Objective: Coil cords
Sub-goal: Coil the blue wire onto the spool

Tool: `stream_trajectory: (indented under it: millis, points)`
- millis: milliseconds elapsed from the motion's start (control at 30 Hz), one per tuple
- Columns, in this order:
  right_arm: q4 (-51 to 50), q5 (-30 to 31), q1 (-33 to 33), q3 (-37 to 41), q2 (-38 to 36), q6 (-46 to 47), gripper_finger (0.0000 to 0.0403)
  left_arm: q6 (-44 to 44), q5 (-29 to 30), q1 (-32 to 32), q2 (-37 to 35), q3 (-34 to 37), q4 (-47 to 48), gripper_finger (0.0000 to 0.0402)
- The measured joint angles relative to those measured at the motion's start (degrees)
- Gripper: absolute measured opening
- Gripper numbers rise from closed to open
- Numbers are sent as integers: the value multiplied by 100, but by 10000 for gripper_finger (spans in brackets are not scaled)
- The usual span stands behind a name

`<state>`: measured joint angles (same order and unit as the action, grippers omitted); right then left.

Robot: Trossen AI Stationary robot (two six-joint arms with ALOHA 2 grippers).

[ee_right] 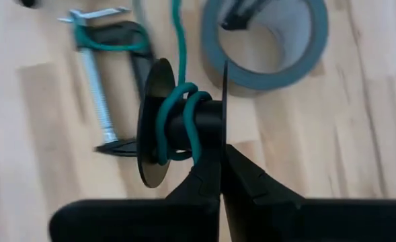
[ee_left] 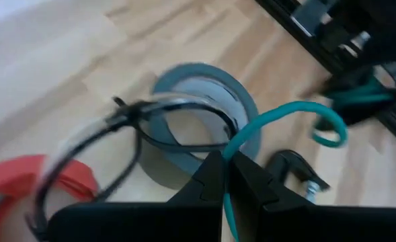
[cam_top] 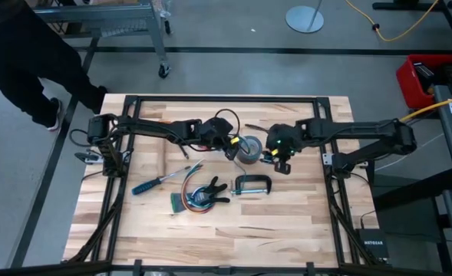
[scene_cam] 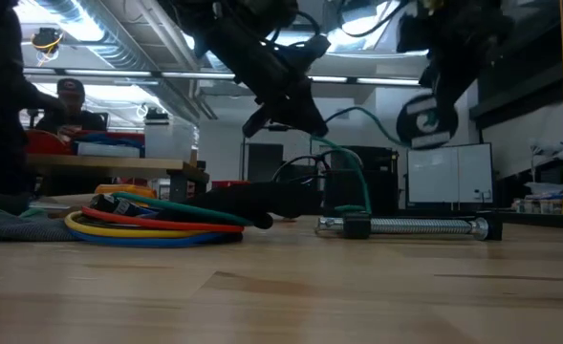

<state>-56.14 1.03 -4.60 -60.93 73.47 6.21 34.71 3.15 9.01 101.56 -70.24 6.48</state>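
Observation:
A green cord (ee_left: 298,111) runs from my left gripper (ee_left: 224,160) to a black spool (ee_right: 184,124), where a few turns are wound on the core. My left gripper (cam_top: 232,146) is shut on the cord above a grey tape roll (cam_top: 249,148). My right gripper (cam_top: 277,157) is shut on the spool just right of the roll. A thin dark cord loop (ee_left: 137,128) joined to a red piece (ee_left: 23,185) shows by my left gripper. The looped multicoloured bundle (cam_top: 191,195) lies flat on the table near the middle front. My left gripper pinches the green cord (ee_left: 228,176) between its two fingertips, the fingers lying across it. The cord is clear of the table there and arcs over to the spool (scene_cam: 424,124), while another stretch hangs down toward the C-clamp (scene_cam: 357,191). My right gripper pinches the spool's thin round flange (ee_right: 223,128) at its edge between its two fingers. The spool is lifted clear of the table, its axis lying level. The green turns (ee_right: 177,114) sit on the core beside the fingers.
A metal C-clamp (cam_top: 252,184) with green cord around it lies right of the bundle. A grey work glove with black fingers and a blue-handled screwdriver (cam_top: 153,184) lie near the bundle. A person (cam_top: 26,54) stands past the table's far left corner.

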Motion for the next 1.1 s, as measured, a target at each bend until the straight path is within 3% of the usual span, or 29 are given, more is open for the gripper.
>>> stream_trajectory:
  millis: [300,633,1100]
  points:
    - [75,838,238,0,899,321,2,76,-463,48,0,0,-14,0]
    - [629,842,551,2,1498,633,2,242,-617,174,0,0,-234,0]
    - [1154,765,577,2,1535,1125,2,145,-848,111,0,0,-780,0]
